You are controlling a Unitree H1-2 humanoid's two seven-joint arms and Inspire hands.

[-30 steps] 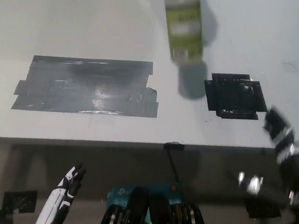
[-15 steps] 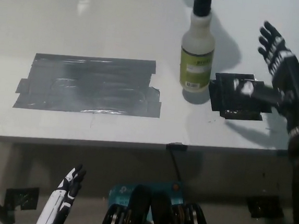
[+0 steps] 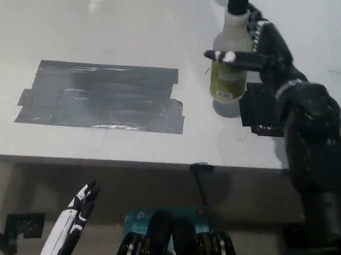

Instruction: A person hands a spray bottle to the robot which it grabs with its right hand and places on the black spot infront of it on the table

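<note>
Lower left of frame: white left hand (image 3: 74, 216) idle below the table (image 3: 127, 144) edge, fingers extended, holding nothing. Centre left: large grey tape patch (image 3: 101, 96). Upper centre-right: spray bottle (image 3: 231, 56) upright, just left of the black spot (image 3: 259, 108). Black right hand (image 3: 258, 48) is open around the bottle, thumb across its body.

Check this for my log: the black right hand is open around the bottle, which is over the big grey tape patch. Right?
Not quite. The head view shows the right hand open around the bottle, but the bottle is beside the small black spot, to the right of the grey tape patch, not over it.
</note>
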